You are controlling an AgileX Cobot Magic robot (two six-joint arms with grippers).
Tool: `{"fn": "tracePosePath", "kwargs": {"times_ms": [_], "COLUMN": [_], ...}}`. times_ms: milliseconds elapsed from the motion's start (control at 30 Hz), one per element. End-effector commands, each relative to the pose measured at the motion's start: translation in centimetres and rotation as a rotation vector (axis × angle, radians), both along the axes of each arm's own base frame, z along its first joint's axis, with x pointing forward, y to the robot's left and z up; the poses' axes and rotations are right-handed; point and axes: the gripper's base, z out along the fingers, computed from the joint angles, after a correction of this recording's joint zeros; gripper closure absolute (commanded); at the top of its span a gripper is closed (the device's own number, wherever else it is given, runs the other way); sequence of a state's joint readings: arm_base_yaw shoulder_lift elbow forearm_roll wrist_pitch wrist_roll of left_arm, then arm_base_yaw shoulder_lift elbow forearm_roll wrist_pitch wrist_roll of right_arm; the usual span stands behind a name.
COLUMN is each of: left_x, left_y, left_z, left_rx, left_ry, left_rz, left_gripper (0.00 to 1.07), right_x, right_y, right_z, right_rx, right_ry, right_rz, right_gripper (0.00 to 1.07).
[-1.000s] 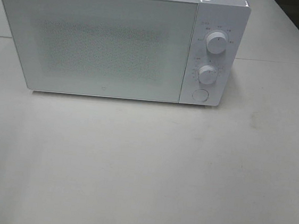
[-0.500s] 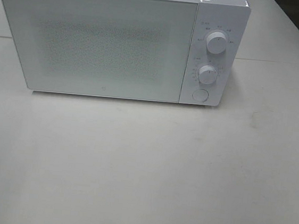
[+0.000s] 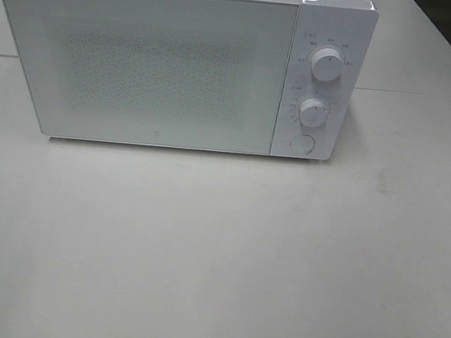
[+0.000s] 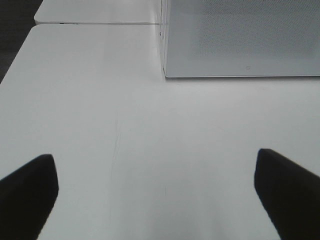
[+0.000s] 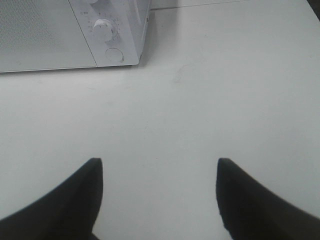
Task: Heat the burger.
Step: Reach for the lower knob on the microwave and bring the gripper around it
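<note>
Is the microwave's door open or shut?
Shut: the microwave door sits flat and flush beside the control panel, with no gap showing inside.

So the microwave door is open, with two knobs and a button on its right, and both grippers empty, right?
No, the microwave door is shut, as the exterior high view shows. The upper knob, lower knob and button are on its right, and the left gripper and right gripper are empty.
</note>
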State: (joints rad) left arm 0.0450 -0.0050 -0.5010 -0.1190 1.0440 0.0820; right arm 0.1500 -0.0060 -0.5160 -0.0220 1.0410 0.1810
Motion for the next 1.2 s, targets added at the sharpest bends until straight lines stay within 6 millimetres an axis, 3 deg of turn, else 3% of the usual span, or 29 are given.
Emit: {"fn": "tracePosePath", "kwargs": {"times_ms": [33,1200], "left_x": [-0.37,-0.37], "left_y": [-0.08,-0.08], "left_z": [-0.02,-0.02], "left_rx": [-0.011,-0.011], "left_ry": [-0.034,-0.034], "left_rz": [-0.002,-0.002], "left_gripper": [0.06,0.06], "right_x": [-0.33,-0.22], "right_y": [-0.07,-0.04], "right_z": [-0.02,-0.01], "right_rx": [0.005,0.005], "right_ry": [-0.028,-0.021], "right_rz": [-0.009,-0.008], "right_gripper": [0.44,0.44]}}
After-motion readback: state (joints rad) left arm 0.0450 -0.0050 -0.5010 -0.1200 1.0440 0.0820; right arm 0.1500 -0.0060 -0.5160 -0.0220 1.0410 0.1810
